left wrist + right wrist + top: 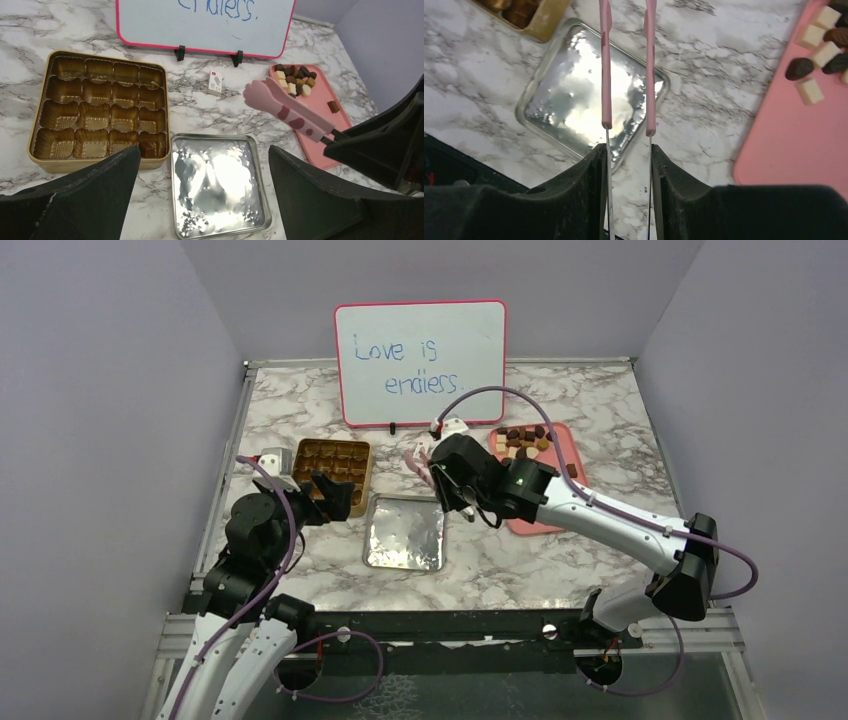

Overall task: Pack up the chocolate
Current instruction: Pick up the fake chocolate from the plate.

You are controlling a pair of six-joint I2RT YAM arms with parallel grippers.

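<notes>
The chocolate (525,440) is a heap of small dark, brown and cream pieces at the far end of a pink tray (562,432), also seen in the left wrist view (296,80) and the right wrist view (819,47). One brown piece (150,145) sits in the near right cell of the gold tin (95,90). My right gripper (628,155) is shut on pink paw-tipped tongs (606,60), held over the marble between the silver lid (584,100) and the tray; the tong arms stand apart. My left gripper (204,150) is open and empty, held high by the gold tin's near right corner.
A whiteboard (420,365) reading "Love is endless" stands at the back. A small white card (215,82) lies in front of it. The gold tin (333,472) and the silver lid (405,532) sit side by side. Purple walls close in the table on both sides.
</notes>
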